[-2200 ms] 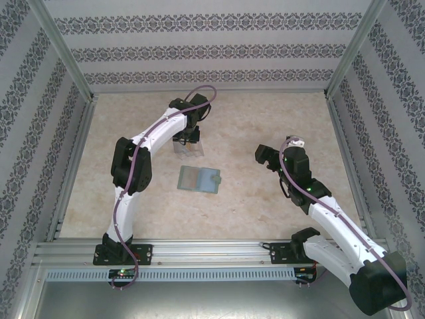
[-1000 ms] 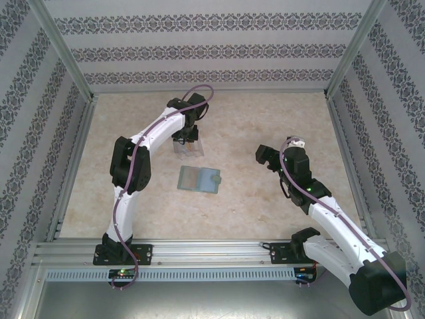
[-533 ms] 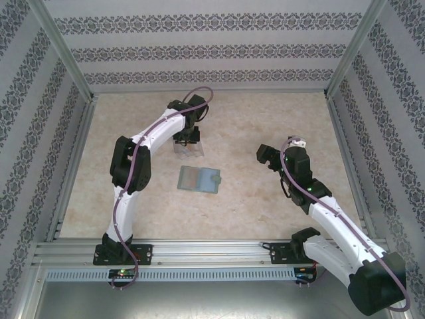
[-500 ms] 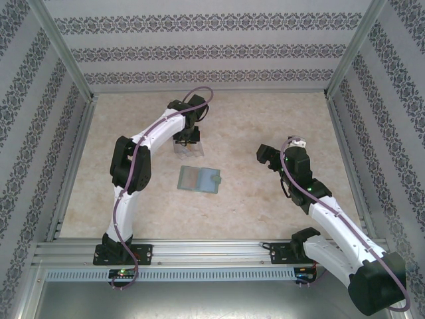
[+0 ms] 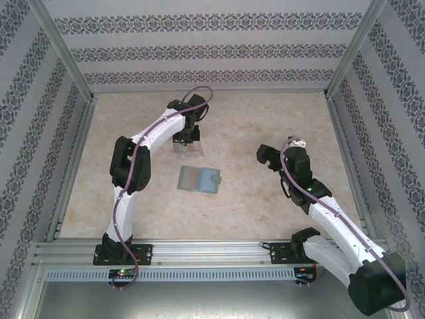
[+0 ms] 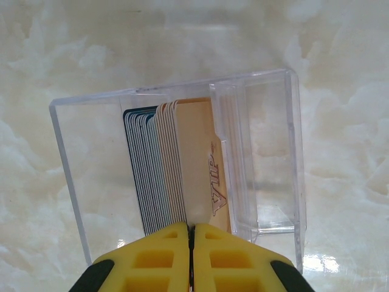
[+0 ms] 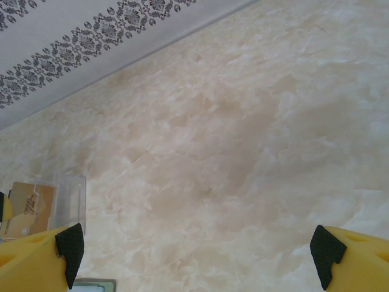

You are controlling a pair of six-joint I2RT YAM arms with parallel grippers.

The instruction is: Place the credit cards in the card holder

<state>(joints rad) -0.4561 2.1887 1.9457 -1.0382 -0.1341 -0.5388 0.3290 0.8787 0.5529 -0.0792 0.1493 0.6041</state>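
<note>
The credit cards (image 6: 182, 164) stand on edge as a stack inside a clear plastic box (image 6: 267, 152); blue ones are on the left, cream ones in the middle, and a tan one marked "VIP" on the right. My left gripper (image 6: 191, 226) is straight above the stack with its yellow fingers pressed together, and a cream card's top edge runs in between them. In the top view the left gripper (image 5: 186, 137) hangs over the box (image 5: 188, 151). The sage-green card holder (image 5: 199, 178) lies open and flat just nearer than the box. My right gripper (image 5: 267, 157) stands open over bare table.
The right wrist view has the box (image 7: 68, 196) with a tan card (image 7: 25, 208) at the far left and a corner of the card holder (image 7: 91, 284) at the bottom edge. Patterned walls and metal posts (image 5: 66, 63) ring the marble table (image 5: 239, 119).
The left gripper's fingers have closed over the top of the card stack. Both arms have stayed almost where they were.
</note>
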